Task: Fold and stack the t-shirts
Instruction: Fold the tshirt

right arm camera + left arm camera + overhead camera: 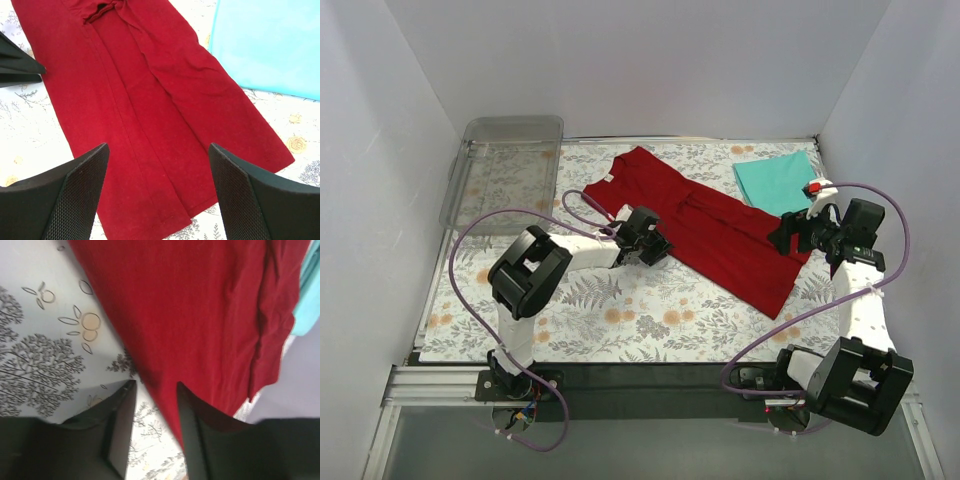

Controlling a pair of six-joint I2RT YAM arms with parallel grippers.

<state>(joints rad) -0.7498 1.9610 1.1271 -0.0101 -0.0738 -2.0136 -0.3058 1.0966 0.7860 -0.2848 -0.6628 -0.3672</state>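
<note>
White walls (620,60) stand around a floral mat (620,300), and a clear tray (505,135) sits at the upper left of the top view. In the middle the dark red shirt (710,230) lies as a long narrow strip, running diagonally from upper centre to lower right, and the teal shirt (775,180) lies folded at the upper right, just beside it. The left gripper (653,245) is at the left edge of the red shirt, jaws slightly apart with this edge between them, while the right gripper (787,235) hangs wide open over the lower right end.
</note>
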